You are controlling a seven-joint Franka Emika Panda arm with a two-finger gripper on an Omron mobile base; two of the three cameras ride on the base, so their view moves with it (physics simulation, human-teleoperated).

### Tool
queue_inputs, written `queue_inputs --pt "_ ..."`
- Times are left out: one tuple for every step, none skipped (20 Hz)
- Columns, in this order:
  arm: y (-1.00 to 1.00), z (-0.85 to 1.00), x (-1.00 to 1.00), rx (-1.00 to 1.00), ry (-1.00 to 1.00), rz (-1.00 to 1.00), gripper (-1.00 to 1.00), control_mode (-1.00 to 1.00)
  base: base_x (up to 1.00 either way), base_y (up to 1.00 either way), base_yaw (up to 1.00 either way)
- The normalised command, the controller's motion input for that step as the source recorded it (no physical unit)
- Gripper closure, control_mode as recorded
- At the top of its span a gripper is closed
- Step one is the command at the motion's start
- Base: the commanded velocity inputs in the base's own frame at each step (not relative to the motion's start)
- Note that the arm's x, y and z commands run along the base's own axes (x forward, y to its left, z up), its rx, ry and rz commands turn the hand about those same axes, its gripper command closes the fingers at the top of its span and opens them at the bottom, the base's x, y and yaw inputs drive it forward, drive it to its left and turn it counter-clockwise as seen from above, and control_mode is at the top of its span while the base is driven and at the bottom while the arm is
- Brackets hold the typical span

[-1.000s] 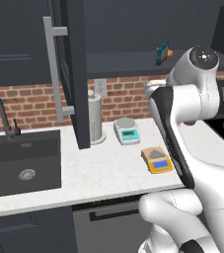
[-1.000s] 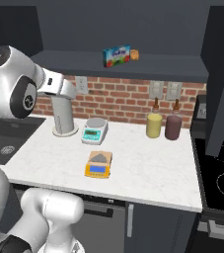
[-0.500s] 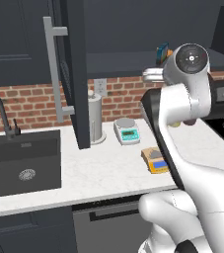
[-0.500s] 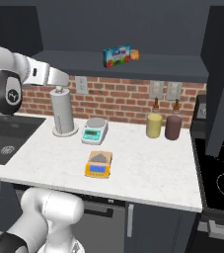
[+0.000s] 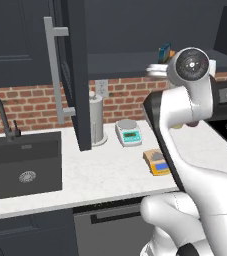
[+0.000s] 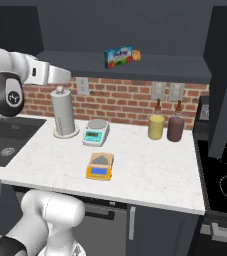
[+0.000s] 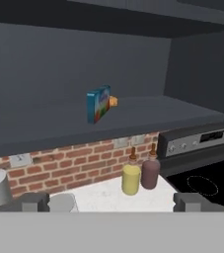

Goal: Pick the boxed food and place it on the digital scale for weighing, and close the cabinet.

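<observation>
**Boxed food stands above and ahead of the spread fingers**

In the hand view the fingers (image 7: 111,202) sit apart and empty at the bottom edge. The boxed food (image 7: 98,104) stands upright on the open cabinet's shelf (image 7: 148,111), above centre, slightly left, well apart.

Paper towel roll (image 6: 63,116) and white-teal scale (image 6: 96,132) sit mid-left on the marble surface (image 6: 150,172). Yellow bottle (image 6: 156,125) stands beside the dark-red bottle (image 6: 175,127) right of centre. Sink (image 5: 22,165) at lower left, stove (image 6: 224,180) at far right.
</observation>
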Motion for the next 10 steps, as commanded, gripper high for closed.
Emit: queue_inputs --pt "-0.21 0.32 0.0 0.0 0.0 -0.02 -1.0 -1.0 0.0 0.0 0.0" --pt "-0.21 0.31 0.0 0.0 0.0 -0.01 -1.0 -1.0 0.0 0.0 0.0" --pt "-0.21 0.31 0.0 0.0 0.0 -0.01 -1.0 -1.0 0.0 0.0 0.0" --pt "-0.19 0.29 0.0 0.0 0.0 0.0 -1.0 -1.0 0.0 0.0 0.0" --pt "-0.19 0.29 0.0 0.0 0.0 0.0 -1.0 -1.0 0.0 0.0 0.0" --pt "-0.19 0.26 0.0 0.0 0.0 0.0 -1.0 -1.0 0.0 0.0 0.0" --pt "-0.17 0.24 0.0 0.0 0.0 0.0 -1.0 -1.0 0.0 0.0 0.0" --pt "-0.16 0.25 0.0 0.0 0.0 0.0 -1.0 -1.0 0.0 0.0 0.0" --pt "-0.14 0.23 0.0 0.0 0.01 0.0 -1.0 -1.0 0.0 0.0 0.0" --pt "-0.11 0.21 0.0 0.0 0.02 0.0 -1.0 -1.0 0.0 0.0 0.0"
